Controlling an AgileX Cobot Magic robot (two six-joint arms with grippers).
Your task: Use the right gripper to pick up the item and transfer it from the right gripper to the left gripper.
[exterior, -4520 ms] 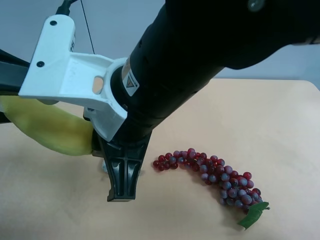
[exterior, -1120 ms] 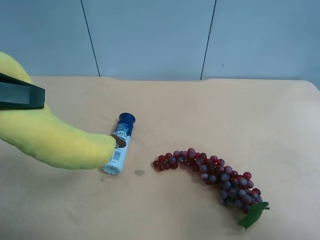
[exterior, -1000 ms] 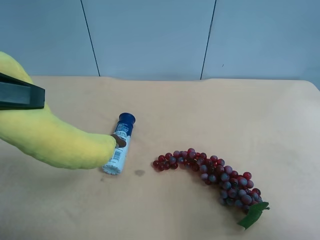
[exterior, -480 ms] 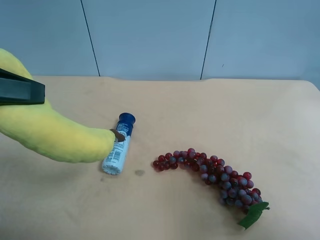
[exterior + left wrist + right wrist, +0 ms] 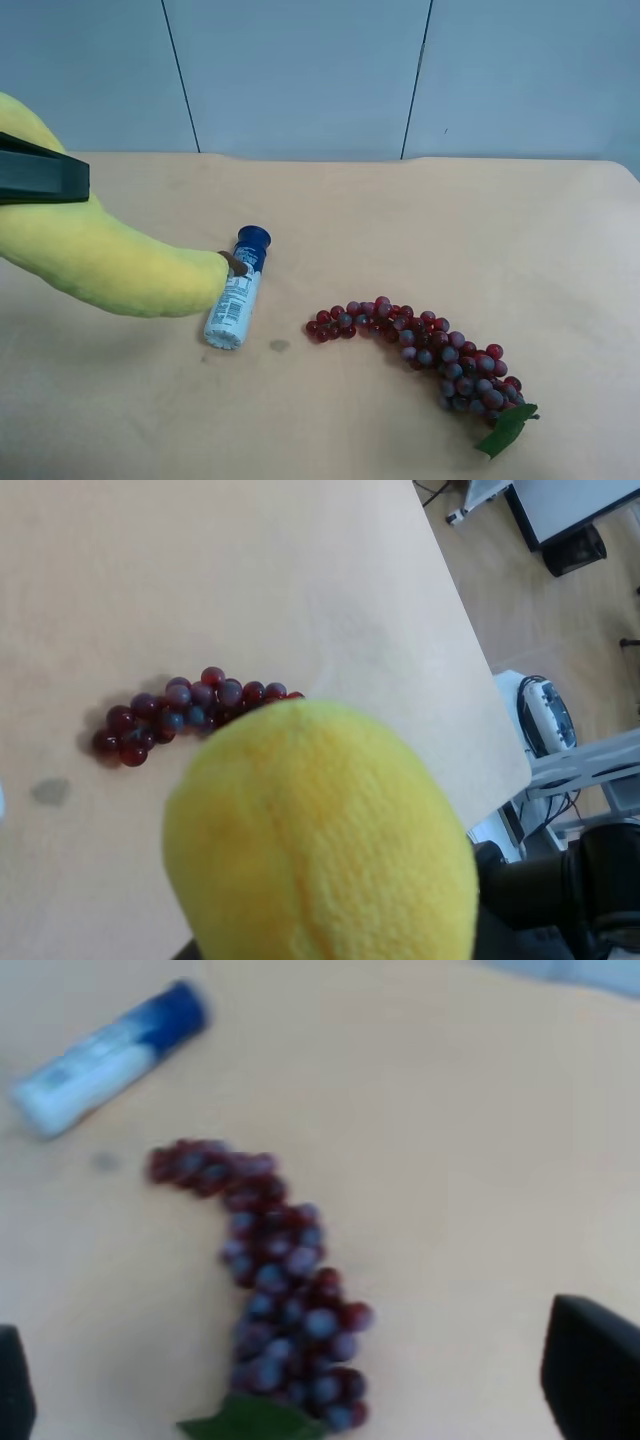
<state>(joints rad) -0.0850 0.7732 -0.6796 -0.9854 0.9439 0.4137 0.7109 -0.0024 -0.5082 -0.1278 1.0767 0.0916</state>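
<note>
The yellow plush banana (image 5: 110,265) hangs above the table at the exterior high view's left, its brown stem tip (image 5: 236,265) over the bottle. A black jaw of my left gripper (image 5: 55,180) lies across its upper part, shut on it. In the left wrist view the banana (image 5: 320,840) fills the near field and hides the fingers. My right gripper (image 5: 300,1360) is open and empty above the grape bunch; only its two dark fingertips (image 5: 592,1360) show at the picture's lower corners. The right arm is out of the exterior high view.
A white bottle with a blue cap (image 5: 236,292) lies on the tan table (image 5: 450,230) under the banana's tip. A red-purple grape bunch (image 5: 425,350) with a green leaf lies to its right. The table's edge (image 5: 470,690) shows in the left wrist view, with floor clutter beyond it.
The right arm with its white bracket, beside the banana 4.5 s ago, has left the exterior high view. In the last second the banana has risen slightly in the left gripper.
</note>
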